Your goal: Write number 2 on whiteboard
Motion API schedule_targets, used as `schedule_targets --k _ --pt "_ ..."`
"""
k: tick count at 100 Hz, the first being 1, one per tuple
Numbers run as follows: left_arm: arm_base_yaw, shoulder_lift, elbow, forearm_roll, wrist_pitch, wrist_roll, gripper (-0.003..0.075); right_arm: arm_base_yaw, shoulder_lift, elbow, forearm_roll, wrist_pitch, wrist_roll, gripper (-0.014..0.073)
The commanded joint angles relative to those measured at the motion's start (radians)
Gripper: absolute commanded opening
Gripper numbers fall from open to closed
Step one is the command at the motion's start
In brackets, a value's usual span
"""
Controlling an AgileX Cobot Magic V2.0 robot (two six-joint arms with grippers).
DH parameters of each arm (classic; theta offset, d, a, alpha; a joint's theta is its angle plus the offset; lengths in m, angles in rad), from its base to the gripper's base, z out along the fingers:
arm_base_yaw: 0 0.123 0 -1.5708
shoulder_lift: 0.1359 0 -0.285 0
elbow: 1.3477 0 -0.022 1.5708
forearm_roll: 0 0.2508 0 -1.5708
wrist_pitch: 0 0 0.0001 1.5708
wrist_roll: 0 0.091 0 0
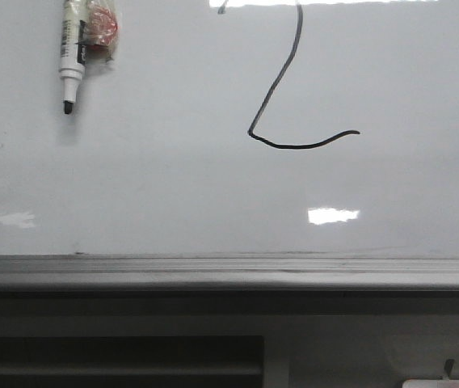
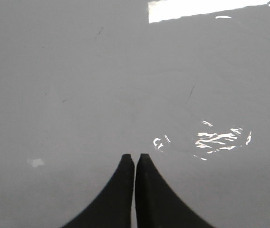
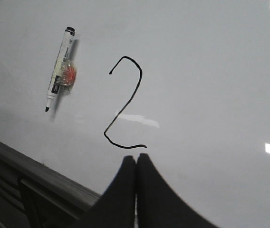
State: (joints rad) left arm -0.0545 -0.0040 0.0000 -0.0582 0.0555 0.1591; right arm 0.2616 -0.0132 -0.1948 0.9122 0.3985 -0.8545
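Two grippers closed, empty, left gripper (image 2: 135,159), right gripper (image 3: 136,159), number 2 (image 3: 125,102) on whiteboard (image 1: 173,186), marker pen (image 1: 71,52) beside

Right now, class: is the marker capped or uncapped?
Uncapped: the marker hangs on the whiteboard with its black tip bare, pointing downward.

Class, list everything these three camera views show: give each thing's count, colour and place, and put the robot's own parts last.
whiteboard: one, glossy pale grey-white, fills most of every view.
number 2: one, thin black line, drawn on the board right of the pen.
marker pen: one, white with black tip, stuck to the board's upper left in the front view, tip down, uncapped.
red-and-clear holder: one, beside the pen.
ledge: one, grey, along the board's lower edge.
slatted panel: one, dark, below the ledge.
left gripper: one, black, shut, empty.
right gripper: one, black, shut, empty.
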Motion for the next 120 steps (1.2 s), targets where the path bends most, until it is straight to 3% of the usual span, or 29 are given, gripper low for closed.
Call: schedule_targets --k 1,73,82,102,120 --pt "0.003 -0.027 0.014 -0.011 -0.078 -0.012 -0.0020 -0.006 -0.003 -0.024 0.024 -0.054 -0.009 -0.0067" --pt "0.003 -0.027 0.014 -0.011 -0.078 -0.012 -0.0020 -0.006 -0.003 -0.024 0.001 -0.074 -0.009 -0.0067" --pt "0.003 -0.027 0.014 -0.011 -0.078 -0.012 -0.0020 -0.006 -0.003 -0.016 -0.135 -0.134 0.035 -0.0067" --pt "0.003 -0.027 0.014 -0.011 -0.078 -0.012 -0.0020 -0.092 -0.003 0.054 -0.748 -0.222 0.614 -0.0067" --pt "0.003 -0.027 0.014 -0.011 -0.078 -0.012 -0.0020 -0.210 -0.003 0.167 -0.858 -0.291 0.693 -0.0067"
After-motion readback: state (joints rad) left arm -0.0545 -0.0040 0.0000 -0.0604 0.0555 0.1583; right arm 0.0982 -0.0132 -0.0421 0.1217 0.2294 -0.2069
